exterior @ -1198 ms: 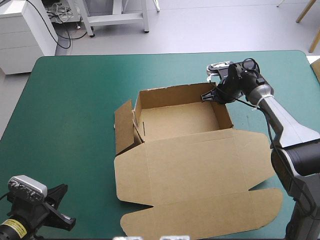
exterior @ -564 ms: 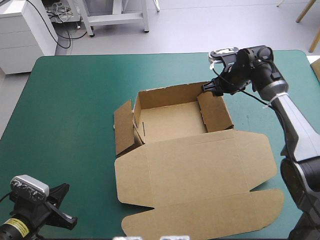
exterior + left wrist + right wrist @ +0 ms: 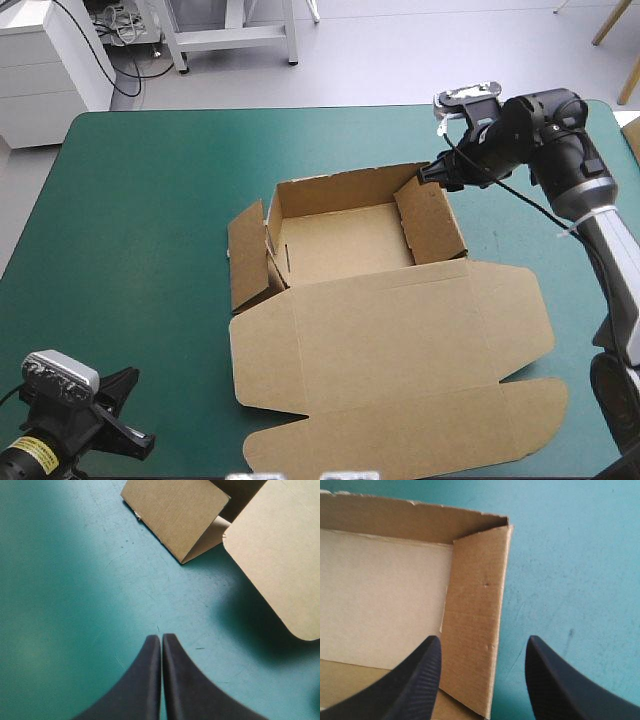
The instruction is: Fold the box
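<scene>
Right wrist alone shows right gripper (image 3: pixel 483 641) spread, box's (image 3: pixel 385 585) right wall (image 3: pixel 472 610) between its fingers, ungrasped. Clenched left gripper (image 3: pixel 161 638) over table, near left flap (image 3: pixel 175 515). Tray open, floor bare.

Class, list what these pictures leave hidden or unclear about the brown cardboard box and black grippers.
Left wrist view: most of the brown cardboard box, cut off by the picture's edges.
Right wrist view: the lid's rounded tabs, outside the picture.
High view: whether the open right gripper touches the box wall; too small.
</scene>
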